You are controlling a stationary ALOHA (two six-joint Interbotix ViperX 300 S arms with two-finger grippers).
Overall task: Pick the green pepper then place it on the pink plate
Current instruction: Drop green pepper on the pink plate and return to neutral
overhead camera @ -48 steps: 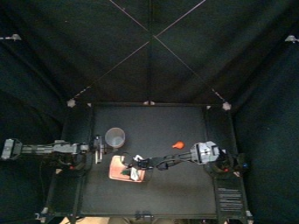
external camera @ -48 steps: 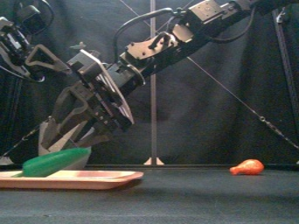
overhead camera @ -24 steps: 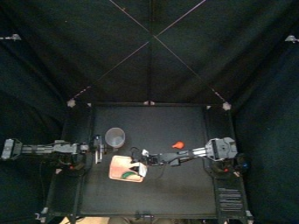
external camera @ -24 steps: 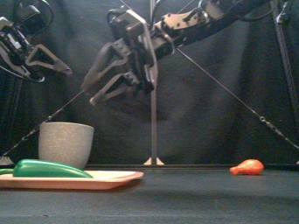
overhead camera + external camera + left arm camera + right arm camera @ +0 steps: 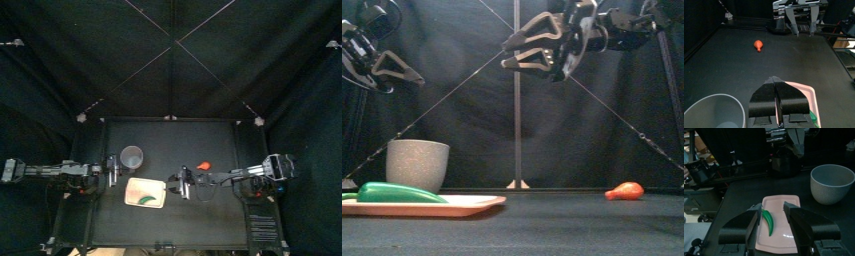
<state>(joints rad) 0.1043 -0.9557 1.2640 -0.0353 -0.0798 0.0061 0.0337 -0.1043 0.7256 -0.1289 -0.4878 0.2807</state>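
Jaws spread and empty, our right gripper (image 5: 510,55) hangs high beside the pink plate (image 5: 465,203), on which the green pepper (image 5: 396,192) lies flat, so we judge the placing done, with only a retreat left; our left gripper (image 5: 776,83) rests aside, jaws seemingly pressed together.

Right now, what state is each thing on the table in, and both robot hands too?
green pepper: lying flat on the pink tray, released.
pink tray: flat on the table, holding only the pepper.
grey speckled cup: upright, empty, behind the tray.
orange-red toy: lying alone on the table.
right hand: open, empty, raised above the table.
left hand: shut, empty, raised at the left side.
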